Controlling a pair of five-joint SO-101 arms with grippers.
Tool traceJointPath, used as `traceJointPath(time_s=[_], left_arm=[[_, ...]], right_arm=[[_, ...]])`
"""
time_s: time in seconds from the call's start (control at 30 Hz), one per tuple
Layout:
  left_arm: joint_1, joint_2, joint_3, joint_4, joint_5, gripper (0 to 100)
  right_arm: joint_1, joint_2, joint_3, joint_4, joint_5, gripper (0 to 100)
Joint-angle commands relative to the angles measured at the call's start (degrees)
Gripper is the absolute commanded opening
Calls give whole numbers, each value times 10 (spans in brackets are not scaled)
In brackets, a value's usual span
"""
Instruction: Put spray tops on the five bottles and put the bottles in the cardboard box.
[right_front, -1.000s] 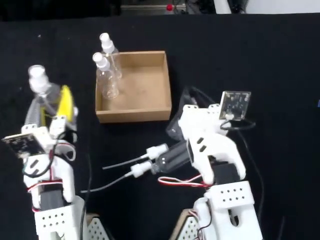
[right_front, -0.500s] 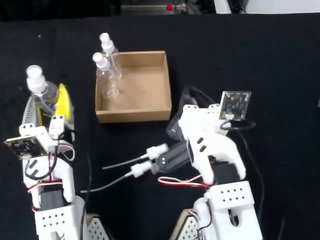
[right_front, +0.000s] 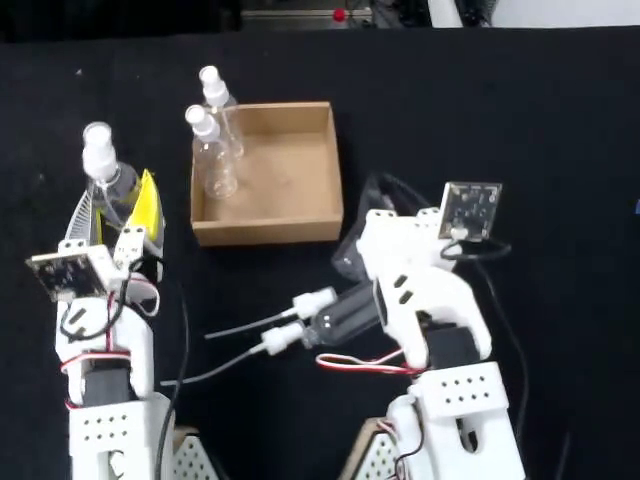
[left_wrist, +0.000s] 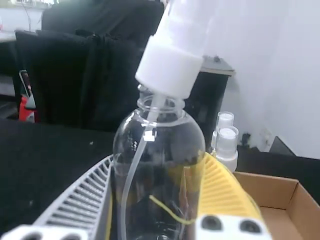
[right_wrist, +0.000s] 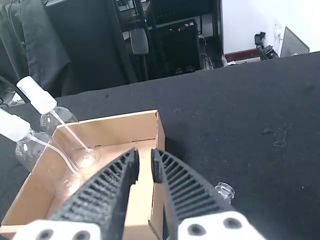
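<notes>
My left gripper (right_front: 115, 212) is shut on an upright clear bottle (right_front: 108, 183) with a white spray top (left_wrist: 172, 56), held left of the cardboard box (right_front: 300, 225). Its grey and yellow fingers (left_wrist: 220, 192) clasp the bottle's body (left_wrist: 157, 165). Two capped bottles (right_front: 215, 150) stand in the box's left side, also seen as bottles (right_wrist: 35, 125) from the right wrist. My right gripper (right_wrist: 144, 156) hangs shut and holding nothing, just right of the box. An uncapped bottle neck (right_wrist: 224, 190) lies beside it. Two loose spray tops (right_front: 300, 318) with long tubes lie on the black table.
The right arm's white body (right_front: 425, 300) and its cables (right_front: 360, 362) sit right of the loose spray tops. The box's right half (right_front: 295, 160) is bare. Dark chairs and equipment stand beyond the table's far edge.
My left gripper has carried the capped bottle to the right, closer to the box. The right arm has stayed still.
</notes>
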Motion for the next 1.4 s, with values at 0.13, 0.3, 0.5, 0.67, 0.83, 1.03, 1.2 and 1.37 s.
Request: traceJointPath(time_s=[0.13,0.3,0.5,0.67,0.83,1.03,1.2,1.37], left_arm=[[40,194,-112,-96,-3,47],[92,303,-91,-227,-5,46],[117,415,-107,-309,-2,46],[128,488,-131,-338,-1,46],[138,527,-132,-398,-1,46],[157,561,-138,-409,-1,46],[164,591,-157,-410,-1,46],[165,602,-176,-410,-1,46]], right_arm=[[13,-6,-2,-18,4,36],[14,-7,-2,-18,6,36],[14,-7,-2,-18,6,36],[14,-7,-2,-19,6,36],[14,-7,-2,-19,6,36],[14,-7,-2,-18,6,36],[14,-7,-2,-18,6,36],[14,-7,-2,-18,6,36]])
